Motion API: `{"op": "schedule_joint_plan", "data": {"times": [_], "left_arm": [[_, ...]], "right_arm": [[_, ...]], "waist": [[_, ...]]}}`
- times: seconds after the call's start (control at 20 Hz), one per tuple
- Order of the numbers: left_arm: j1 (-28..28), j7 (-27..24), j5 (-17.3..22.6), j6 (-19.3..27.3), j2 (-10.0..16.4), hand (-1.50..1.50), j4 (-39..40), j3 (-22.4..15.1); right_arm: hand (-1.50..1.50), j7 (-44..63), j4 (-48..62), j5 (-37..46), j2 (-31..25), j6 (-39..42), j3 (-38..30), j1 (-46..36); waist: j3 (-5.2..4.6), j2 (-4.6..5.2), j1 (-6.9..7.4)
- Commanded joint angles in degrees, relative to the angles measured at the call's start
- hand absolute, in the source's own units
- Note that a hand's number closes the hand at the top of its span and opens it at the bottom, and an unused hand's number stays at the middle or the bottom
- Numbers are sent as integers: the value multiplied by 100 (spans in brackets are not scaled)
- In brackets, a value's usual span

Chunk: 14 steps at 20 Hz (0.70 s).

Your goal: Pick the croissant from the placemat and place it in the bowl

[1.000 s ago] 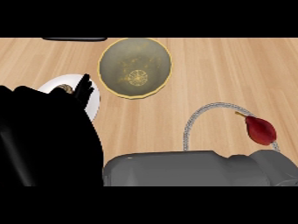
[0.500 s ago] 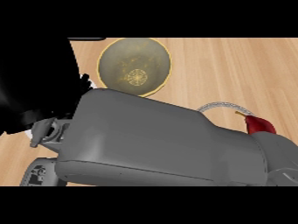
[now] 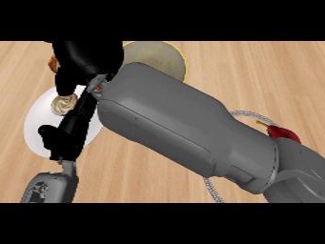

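your right hand (image 3: pixel 87 59) above the white plate's (image 3: pixel 38 119) far rim, clenched on the croissant (image 3: pixel 53 62), brown end showing at its left; your left hand (image 3: pixel 61 138) over the plate's near side, grip unclear

counter (image 3: pixel 263 66): light wood, grain running near to far.
things lying on it:
plate (image 3: pixel 38 119): white, at the left, partly hidden.
bowl (image 3: pixel 161 55): round, olive-gold, at the far side, up and right of the plate, partly hidden.
placemat (image 3: pixel 248 114): at the right; only bits of its grey corded rim showed.
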Motion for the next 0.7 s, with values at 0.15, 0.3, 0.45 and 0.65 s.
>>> {"op": "schedule_joint_plan", "data": {"times": [0.15,0.3,0.45,0.65], "left_arm": [[-172,-187,166,-182,134,0,203,235],[137,130,171,-159,167,0,-358,167],[78,165,-106,33,-124,0,-267,-179],[69,-103,-57,-28,-25,0,-73,-14]], "right_arm": [[150,-1191,1451,80,12,-226,-265,191],[150,-1602,1838,167,12,-216,-280,500],[150,-2020,2435,111,12,-376,-533,554],[150,-2770,2699,-404,-209,518,-983,609]], "waist": [[-1,41,55],[4,19,65],[4,43,91],[5,64,86]]}}
